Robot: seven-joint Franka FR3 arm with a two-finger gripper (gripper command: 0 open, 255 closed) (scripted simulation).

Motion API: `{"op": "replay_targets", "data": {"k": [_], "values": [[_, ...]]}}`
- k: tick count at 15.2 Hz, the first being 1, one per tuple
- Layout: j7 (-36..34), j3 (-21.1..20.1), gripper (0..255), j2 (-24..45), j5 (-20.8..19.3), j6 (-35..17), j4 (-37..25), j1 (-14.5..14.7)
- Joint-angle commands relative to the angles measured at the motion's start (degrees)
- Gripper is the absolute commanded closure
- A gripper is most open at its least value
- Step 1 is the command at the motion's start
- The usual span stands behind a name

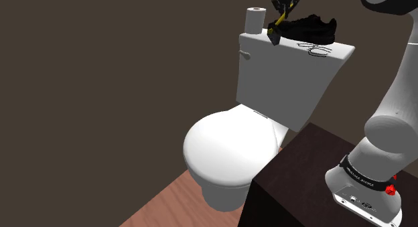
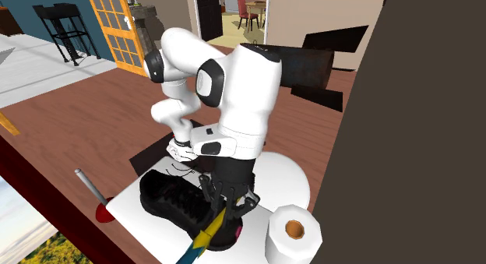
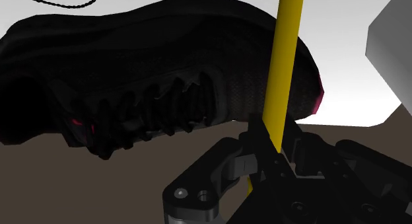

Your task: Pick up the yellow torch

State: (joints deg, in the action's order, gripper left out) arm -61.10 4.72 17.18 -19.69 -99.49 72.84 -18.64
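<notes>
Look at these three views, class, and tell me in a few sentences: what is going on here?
The white Franka arm's black gripper is shut on the yellow torch over the lid of a white toilet tank. A black shoe lies on that lid right beside the torch, and a toilet paper roll stands near one end. I cannot tell whether the torch has cleared the lid.

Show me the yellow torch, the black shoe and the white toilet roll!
Slim yellow torch [image 3: 287, 51]: wrist view, mid-shaft.
Black lace-up shoe [image 2: 167, 196]: second exterior view, its upper.
White toilet roll [image 1: 254, 23]: shoulder view, its side wall.
</notes>
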Motion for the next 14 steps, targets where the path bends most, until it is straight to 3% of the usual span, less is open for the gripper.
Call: {"op": "replay_targets", "data": {"k": [1,12,14], "values": [[0.5,0.0,255,0.6,0.1,1.7,-2.3,0.1],[4.2,0.2,255,6.5,0.8,12.8,-19.9,0.1],[4.3,0.2,255,6.6,0.8,13.0,-20.2,0.1]]}}
